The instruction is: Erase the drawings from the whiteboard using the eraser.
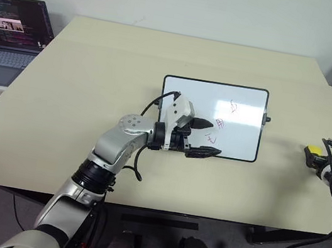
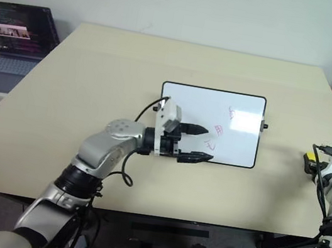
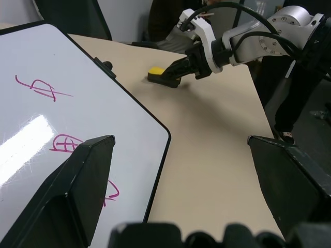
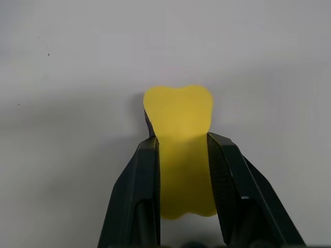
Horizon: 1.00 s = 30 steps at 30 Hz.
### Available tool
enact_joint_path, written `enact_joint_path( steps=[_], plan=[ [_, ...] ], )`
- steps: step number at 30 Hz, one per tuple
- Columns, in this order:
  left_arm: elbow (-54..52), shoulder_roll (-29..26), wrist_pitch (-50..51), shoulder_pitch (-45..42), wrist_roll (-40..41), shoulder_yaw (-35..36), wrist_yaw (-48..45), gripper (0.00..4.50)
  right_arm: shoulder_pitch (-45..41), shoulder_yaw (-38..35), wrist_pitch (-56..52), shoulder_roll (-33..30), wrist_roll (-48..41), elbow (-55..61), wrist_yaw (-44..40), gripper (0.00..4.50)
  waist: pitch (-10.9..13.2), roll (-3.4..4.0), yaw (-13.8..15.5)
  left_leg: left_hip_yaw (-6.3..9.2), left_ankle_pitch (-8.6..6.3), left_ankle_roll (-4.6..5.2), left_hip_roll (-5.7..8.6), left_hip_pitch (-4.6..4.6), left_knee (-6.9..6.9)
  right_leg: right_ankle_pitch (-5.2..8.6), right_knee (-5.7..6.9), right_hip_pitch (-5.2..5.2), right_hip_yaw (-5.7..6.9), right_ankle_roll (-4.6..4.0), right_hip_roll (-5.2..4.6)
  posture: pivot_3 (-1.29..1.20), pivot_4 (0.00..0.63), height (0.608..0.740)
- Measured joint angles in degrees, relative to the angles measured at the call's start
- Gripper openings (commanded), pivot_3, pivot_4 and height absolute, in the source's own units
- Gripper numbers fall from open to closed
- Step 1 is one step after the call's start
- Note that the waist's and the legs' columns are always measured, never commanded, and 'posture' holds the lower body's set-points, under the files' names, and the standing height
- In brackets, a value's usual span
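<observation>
The large beige rectangular table point(image 1: 60, 106) carries all task items. Near its middle lies the glossy white rectangular whiteboard point(image 1: 246, 99) with a thin black frame and small black side knobs. It lies flat and nothing covers its marked area.

The left gripper point(image 1: 200, 137), two black fingers on a white-and-grey wrist, hovers over the board's near left portion, pointing across it toward the right. Its fingers stand apart and hold nothing.

The right gripper point(image 3: 173, 73) sits near the table's right edge, well apart from the board. In the right wrist view its two black fingers are closed against both sides of the small bright yellow eraser block point(image 4: 181, 155), squeezing it. The eraser rests at table level there, so the pick-up appears made but the lift not yet done.

The three small red marker drawings point(image 3: 40, 88) on the board's right half are all intact, with no smears visible.

Judged progress: early. Grasping is complete. Remaining steps are carrying the eraser to the board and wiping all three marks.
</observation>
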<state>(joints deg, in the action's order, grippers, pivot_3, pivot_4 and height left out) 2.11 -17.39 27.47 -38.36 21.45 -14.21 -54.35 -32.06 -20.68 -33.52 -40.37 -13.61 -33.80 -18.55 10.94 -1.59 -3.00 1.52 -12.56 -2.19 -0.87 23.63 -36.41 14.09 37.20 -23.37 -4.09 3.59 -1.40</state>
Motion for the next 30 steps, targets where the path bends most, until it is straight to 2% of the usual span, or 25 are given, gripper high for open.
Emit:
enact_joint_path(
  steps=[6, 10, 13, 16, 20, 23, 25, 30],
  plan=[
    [0.0, 0.0, 0.0, 0.0, 0.0, 0.0, 0.1, 4.50, 0.4, -0.1, -1.0, 0.0, -0.5, 1.7, 0.0, 0.97, 0.0, 0.00, 0.0, 0.00, 0.00, 0.00, 0.00, 0.00, 0.00, 0.00, 0.01, 0.00, 0.00, 0.00, 0.00, 0.00, 0.150, 0.740],
    [0.0, -1.2, 0.0, 0.1, 0.0, 0.7, 0.0, 4.50, 1.8, -0.7, -5.5, 0.0, -2.3, 10.6, -0.2, 0.97, 0.0, 0.07, -0.2, 0.00, 0.00, 0.00, 0.00, -0.01, 0.00, 0.00, 0.04, -0.01, -0.02, 0.00, 0.00, 0.00, 0.150, 0.740],
    [-0.2, -4.2, -0.2, 0.3, 0.0, 2.9, -0.2, 4.50, 1.2, -0.8, -9.9, -0.7, -5.1, 21.6, -0.9, 0.97, 0.0, 0.14, -0.4, 0.02, 0.00, 0.00, -0.03, -0.06, 0.00, 0.01, 0.11, -0.01, -0.01, 0.00, 0.03, 0.00, 0.150, 0.740],
    [-2.5, -10.0, -0.4, 2.6, 0.4, 6.1, -1.8, 4.50, -3.4, 0.1, -13.5, 0.0, -8.7, 33.1, -2.3, 0.97, 0.0, 0.22, -0.8, 0.00, 0.00, 0.00, -0.10, -0.11, 0.00, 0.01, 0.15, -0.02, -0.03, -0.01, 0.08, 0.00, 0.150, 0.740],
    [-4.4, -14.4, -1.0, 5.4, 1.1, 10.3, -2.7, 4.50, -7.6, 7.6, -11.9, 4.2, -10.7, 43.5, -5.3, 0.97, 0.0, 0.16, -0.5, 0.02, -0.01, -0.01, -0.25, -0.14, 0.00, 0.02, 0.08, 0.04, 0.06, -0.04, 0.17, 0.00, 0.150, 0.740],
    [-4.8, -16.8, -1.5, 8.5, 1.2, 12.5, -2.9, 4.50, -6.1, 17.3, -8.0, 9.0, -8.1, 43.6, -7.1, 0.97, -0.1, 0.13, -0.1, -0.01, -0.01, -0.01, -0.26, -0.07, 0.00, 0.01, 0.02, 0.02, 0.06, -0.07, 0.16, 0.00, 0.150, 0.740],
    [-4.8, -17.4, -1.5, 9.6, 1.2, 12.6, -2.7, 4.50, -5.5, 22.1, -4.6, 9.5, -4.7, 40.4, -7.7, 0.97, -0.1, 0.13, 0.8, 0.03, -0.01, -0.01, -0.20, 0.16, -0.11, 0.00, 0.01, -0.13, 0.12, -0.07, 0.09, 0.00, 0.150, 0.740],
    [-6.8, -17.2, -1.0, 11.2, 1.4, 12.9, -1.3, 4.50, -6.7, 24.8, 4.6, 9.4, 2.3, 29.8, -8.4, 0.97, -0.1, 0.13, 1.5, -0.01, -0.03, -0.02, -0.15, 0.34, -0.35, -0.07, -0.03, -0.17, 0.10, 0.02, 0.02, 0.00, 0.150, 0.740]
  ],
)
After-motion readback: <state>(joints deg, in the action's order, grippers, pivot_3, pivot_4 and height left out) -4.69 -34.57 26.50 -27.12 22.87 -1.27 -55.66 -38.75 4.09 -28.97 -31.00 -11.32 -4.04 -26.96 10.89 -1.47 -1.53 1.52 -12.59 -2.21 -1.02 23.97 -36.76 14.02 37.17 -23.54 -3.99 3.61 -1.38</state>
